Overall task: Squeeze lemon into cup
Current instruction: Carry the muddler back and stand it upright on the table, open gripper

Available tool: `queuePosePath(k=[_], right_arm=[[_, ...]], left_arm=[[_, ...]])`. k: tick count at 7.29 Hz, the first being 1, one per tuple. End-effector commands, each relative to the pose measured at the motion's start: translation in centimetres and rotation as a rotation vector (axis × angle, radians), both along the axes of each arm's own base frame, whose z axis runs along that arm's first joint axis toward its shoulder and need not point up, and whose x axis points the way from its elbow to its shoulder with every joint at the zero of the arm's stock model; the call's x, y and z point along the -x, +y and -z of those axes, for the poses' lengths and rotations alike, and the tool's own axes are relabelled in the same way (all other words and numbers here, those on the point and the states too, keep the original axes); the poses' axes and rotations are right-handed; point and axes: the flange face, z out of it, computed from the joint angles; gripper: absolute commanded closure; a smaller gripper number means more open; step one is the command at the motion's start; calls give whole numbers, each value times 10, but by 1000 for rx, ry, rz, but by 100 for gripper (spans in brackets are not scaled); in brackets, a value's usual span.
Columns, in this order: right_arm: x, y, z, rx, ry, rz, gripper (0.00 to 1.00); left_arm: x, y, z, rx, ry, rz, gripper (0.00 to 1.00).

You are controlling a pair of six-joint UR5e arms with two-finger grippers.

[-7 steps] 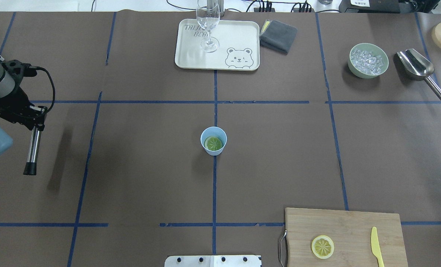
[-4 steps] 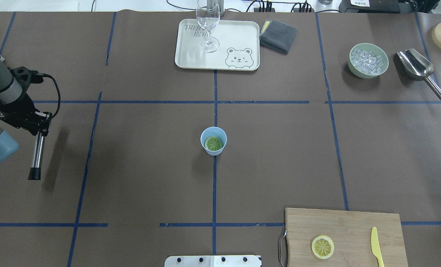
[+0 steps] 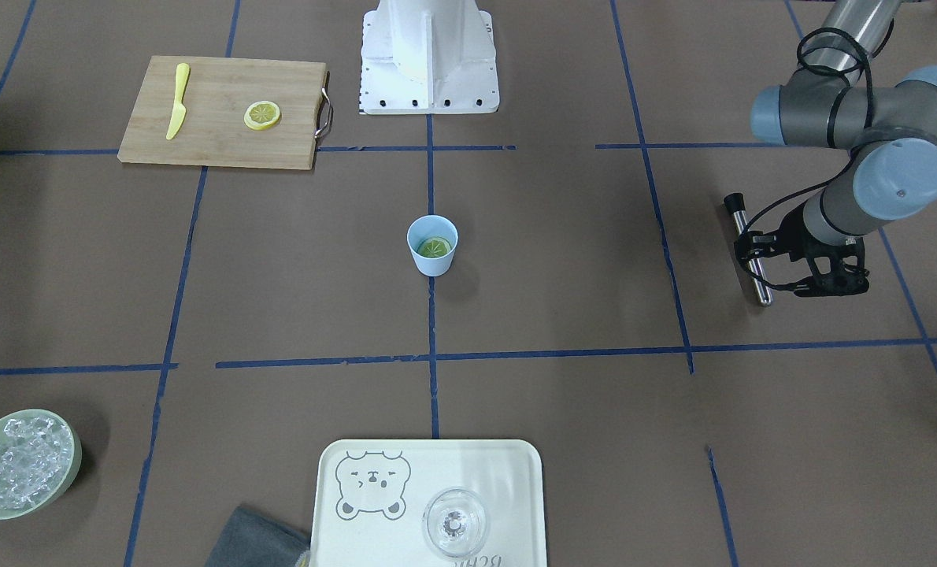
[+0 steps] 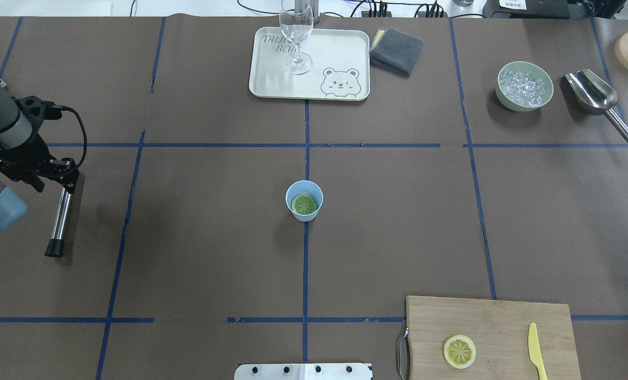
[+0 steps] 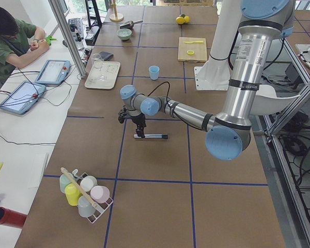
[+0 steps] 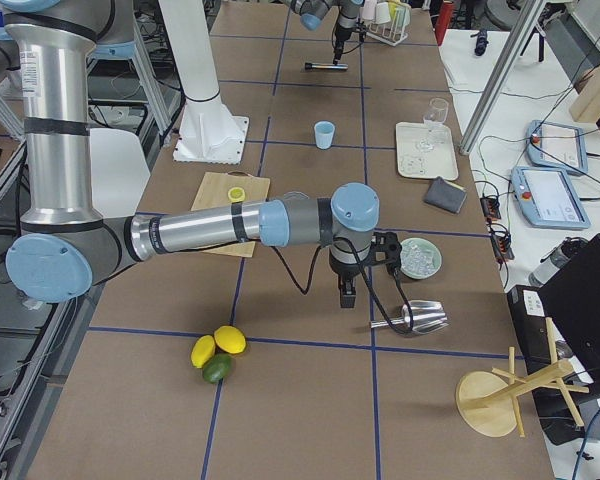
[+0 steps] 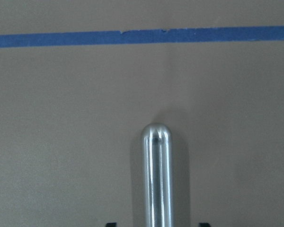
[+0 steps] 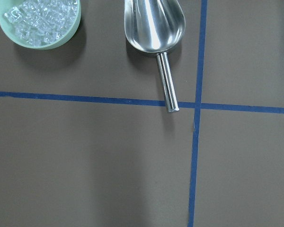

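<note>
The light-blue cup [image 4: 293,191] stands at the table's centre, with a green lemon slice [image 4: 304,203] lying flat inside it. A second lemon slice [image 4: 459,351] rests on the wooden cutting board [image 4: 504,319]. My left gripper [image 4: 68,182] is far off at the table's left edge, over the upper end of a steel rod with a black tip [image 4: 60,221] that lies on the table. In the left wrist view the rod [image 7: 156,179] has a gap on each side to the fingertips, so the gripper is open. My right gripper [image 6: 348,297] hangs near the ice bowl; I cannot tell its state.
A cream tray [image 4: 340,47] with a wine glass [image 4: 296,31] and a grey cloth [image 4: 397,50] sit at the back. An ice bowl [image 4: 500,87] and a steel scoop [image 4: 593,92] are at the back right. A yellow knife [image 4: 535,351] lies on the board.
The left gripper came down and shifted slightly right with the rod. The rod's shadow has closed up against it, so it now lies on the table.
</note>
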Motion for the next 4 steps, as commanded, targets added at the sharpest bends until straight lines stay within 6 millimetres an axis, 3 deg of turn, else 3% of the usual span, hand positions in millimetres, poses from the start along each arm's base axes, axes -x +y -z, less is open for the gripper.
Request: queuePosePath(k=[1,2,3,4], right_arm=[[0,0,0,1,-2,-1,0],[0,0,-1,3,-2,-1,0],[0,0,-1,4,-2,-2,0],[0,-2,0,4,-2,-3,0]], left_arm=[[31,-10,42,-72,46,54,0],[88,-45,74,-118,69,166,0],[133,-58,81,-185,75,185,0],[182,-64,69,-282,61,138,0]])
